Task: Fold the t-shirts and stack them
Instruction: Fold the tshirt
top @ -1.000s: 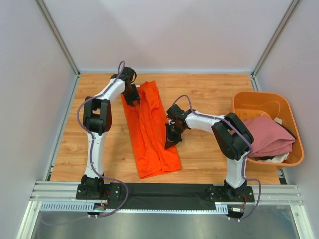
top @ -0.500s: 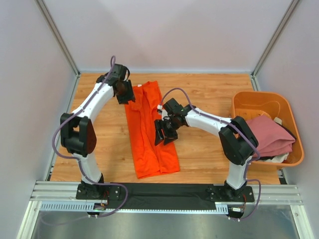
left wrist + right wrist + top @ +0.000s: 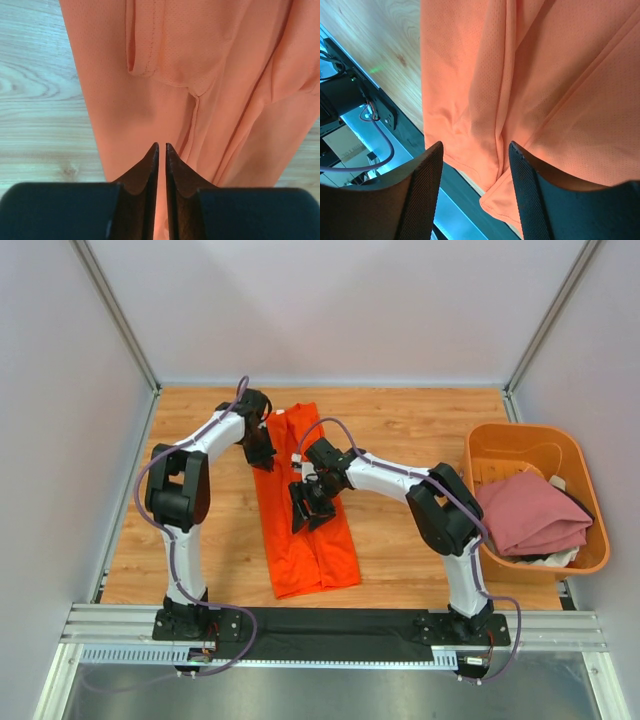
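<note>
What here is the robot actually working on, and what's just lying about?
Part of the job:
orange t-shirt, partly folded on the table
pink t-shirt, waiting in the tub

Just lying about:
orange tub

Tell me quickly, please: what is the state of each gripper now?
Left gripper: closed over the orange t-shirt; whether it pinches cloth cannot be told.
Right gripper: open, holding nothing, above the same t-shirt.

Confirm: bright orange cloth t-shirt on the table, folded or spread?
Partly folded: the bright orange cloth t-shirt lies as a long narrow strip with overlapping lengthwise layers, no crosswise fold.
</note>
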Available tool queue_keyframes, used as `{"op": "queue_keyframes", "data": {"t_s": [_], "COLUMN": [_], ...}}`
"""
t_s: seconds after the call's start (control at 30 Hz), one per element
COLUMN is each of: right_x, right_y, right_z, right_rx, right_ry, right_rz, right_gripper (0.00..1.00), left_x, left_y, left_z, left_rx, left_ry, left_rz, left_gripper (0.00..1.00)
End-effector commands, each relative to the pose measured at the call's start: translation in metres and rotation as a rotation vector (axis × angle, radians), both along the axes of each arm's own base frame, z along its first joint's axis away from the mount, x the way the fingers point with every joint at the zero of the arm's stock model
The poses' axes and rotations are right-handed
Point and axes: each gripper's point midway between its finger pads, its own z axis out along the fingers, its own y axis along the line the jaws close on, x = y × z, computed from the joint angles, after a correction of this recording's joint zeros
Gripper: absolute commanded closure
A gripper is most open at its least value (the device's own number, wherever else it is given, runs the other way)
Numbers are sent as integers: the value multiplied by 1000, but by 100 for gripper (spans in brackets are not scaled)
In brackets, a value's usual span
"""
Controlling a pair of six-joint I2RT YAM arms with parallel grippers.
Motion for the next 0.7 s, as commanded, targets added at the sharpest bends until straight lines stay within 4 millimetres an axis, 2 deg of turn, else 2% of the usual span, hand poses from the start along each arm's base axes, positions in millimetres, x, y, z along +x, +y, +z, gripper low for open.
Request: {"op": "queue_keyframes", "data": {"t_s": [0.0,0.2,0.47,0.5,0.67], "right_x": [-2,-7,-13,-14,-15], "right_y": [7,6,8,8,8], "right_z": [5,2,-6,-7,-8], "right_rx": [35,50,62,62,65], "right_ry": [-3,23,59,63,69], "right_rz": [27,11,1,-2,-7], "right_gripper": [43,48,53,54,61], "left_x": [2,4,15,15,18], "left_y": [-2,-15,-27,-28,-34], "left_z": [9,-11,-8,-14,-16], "left_rx": [-15,-61,-77,-78,-73], "left_ry": [-8,27,4,21,22], "left_rz": [30,19,3,0,-13], "left_gripper": [84,87,86,86,86]}}
